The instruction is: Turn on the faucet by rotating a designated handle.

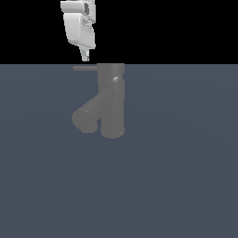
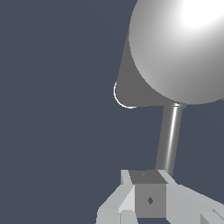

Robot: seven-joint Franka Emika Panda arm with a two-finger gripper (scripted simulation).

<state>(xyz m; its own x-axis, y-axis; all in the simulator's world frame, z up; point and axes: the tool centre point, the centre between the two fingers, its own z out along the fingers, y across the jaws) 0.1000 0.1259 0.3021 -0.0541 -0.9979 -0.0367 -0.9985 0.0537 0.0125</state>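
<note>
Hovering: white robot gripper point(image 1: 85, 57) just above thin dark grey rod handle point(image 1: 84, 68) | fingers pressed together, holding nothing | dark grey Y-shaped faucet point(image 1: 111, 100) upright

A bare simulated test scene, no real room: a flat, featureless slate-blue worktop point(image 1: 186, 186) meets a plain black void behind it. The lone grey faucet point(image 1: 110, 100) looks untextured, though the render is perhaps too coarse to judge.
</note>
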